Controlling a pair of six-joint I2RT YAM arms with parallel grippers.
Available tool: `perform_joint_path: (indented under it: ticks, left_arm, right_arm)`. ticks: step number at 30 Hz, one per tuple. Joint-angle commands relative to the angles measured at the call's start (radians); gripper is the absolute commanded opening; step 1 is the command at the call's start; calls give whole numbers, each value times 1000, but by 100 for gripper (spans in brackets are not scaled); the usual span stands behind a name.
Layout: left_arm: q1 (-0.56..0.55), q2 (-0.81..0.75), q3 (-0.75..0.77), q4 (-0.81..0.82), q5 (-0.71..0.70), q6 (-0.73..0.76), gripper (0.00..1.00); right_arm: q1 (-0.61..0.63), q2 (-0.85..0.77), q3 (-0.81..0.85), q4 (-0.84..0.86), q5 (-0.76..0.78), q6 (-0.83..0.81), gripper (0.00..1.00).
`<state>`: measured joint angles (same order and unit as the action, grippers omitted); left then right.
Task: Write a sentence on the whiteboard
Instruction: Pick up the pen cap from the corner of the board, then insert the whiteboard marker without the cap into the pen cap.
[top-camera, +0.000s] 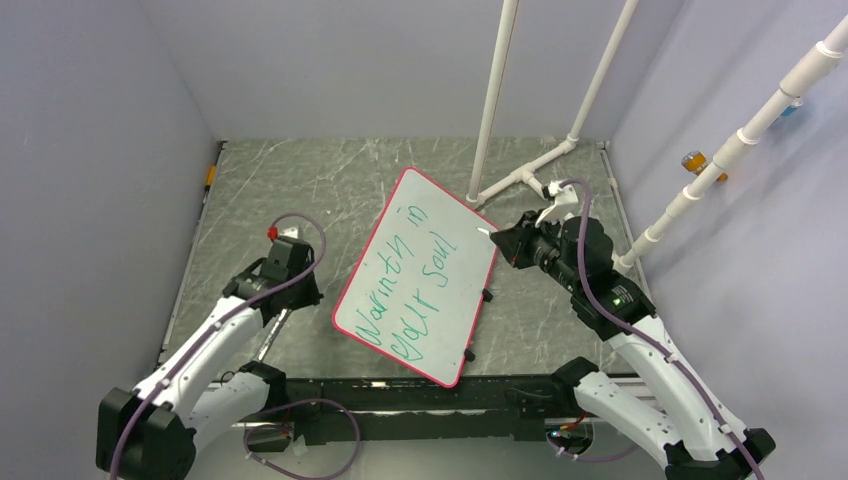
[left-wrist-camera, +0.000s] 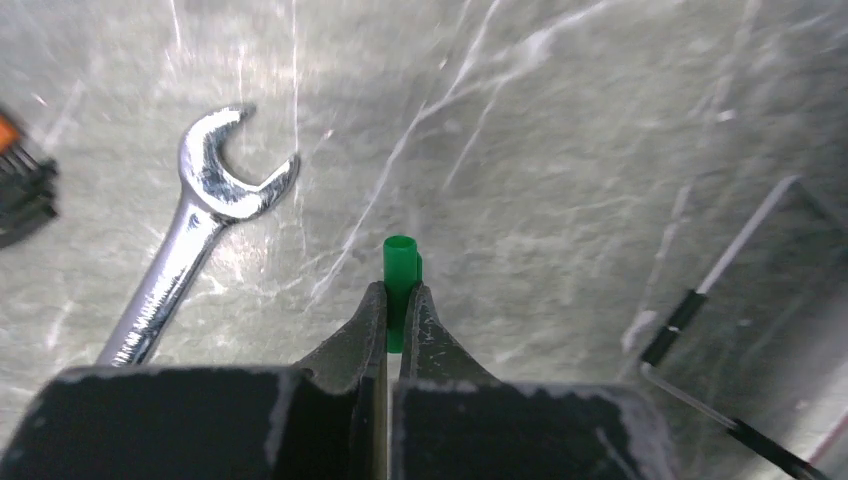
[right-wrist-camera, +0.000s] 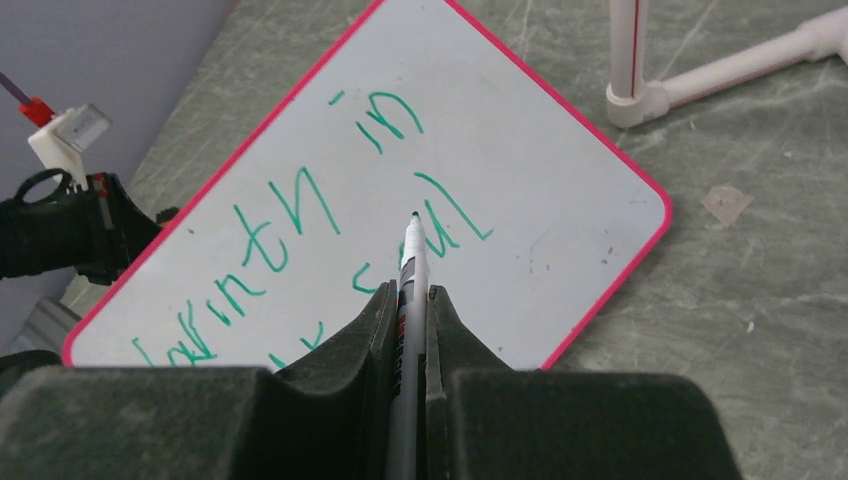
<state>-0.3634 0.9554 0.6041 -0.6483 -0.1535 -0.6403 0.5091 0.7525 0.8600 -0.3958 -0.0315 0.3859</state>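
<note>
Jaws of the right gripper (right-wrist-camera: 408, 300) clamp a grey marker pen (right-wrist-camera: 411, 262) above the red-rimmed flat white whiteboard (top-camera: 420, 275) on the grey marbled desk (top-camera: 300, 180); the left gripper's (left-wrist-camera: 395, 300) pinch a green cap (left-wrist-camera: 399, 275). Green handwriting (top-camera: 415, 285) reads roughly "Warmth in your Soul", partly hidden in the right wrist view.

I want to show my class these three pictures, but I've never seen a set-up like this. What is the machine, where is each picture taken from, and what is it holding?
Two robot arms stand at a table's near edge. The wide picture looks down from above; the other two come from cameras on each wrist. On the table lies a whiteboard bearing green writing. The right gripper is shut on a marker, tip pointing at the board. The left gripper is shut on a small green cap, probably the marker's. A wrench lies beside it.
</note>
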Motion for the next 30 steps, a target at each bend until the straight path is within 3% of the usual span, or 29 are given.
perform_joint_path:
  ticks: [1, 5, 12, 18, 24, 30]
  left_arm:
    - [-3, -69, 142, -130, -45, 65, 0]
    - [-3, -118, 237, -208, -99, 140, 0]
    - [-3, -139, 397, -177, -103, 311, 0]
    - [-11, -56, 572, -135, 168, 461, 0]
    - [-106, 39, 735, -134, 262, 558, 0]
    - [-155, 76, 782, -36, 401, 702, 0]
  right_arm:
    - [-3, 8, 88, 41, -68, -20, 0]
    - [-2, 23, 121, 41, -134, -26, 0]
    - [-2, 44, 179, 19, -198, -48, 0]
    - [-1, 54, 217, -2, -237, -52, 0]
    - [-3, 46, 215, -14, -241, -56, 0]
    - [-2, 41, 206, -17, -267, -62, 0]
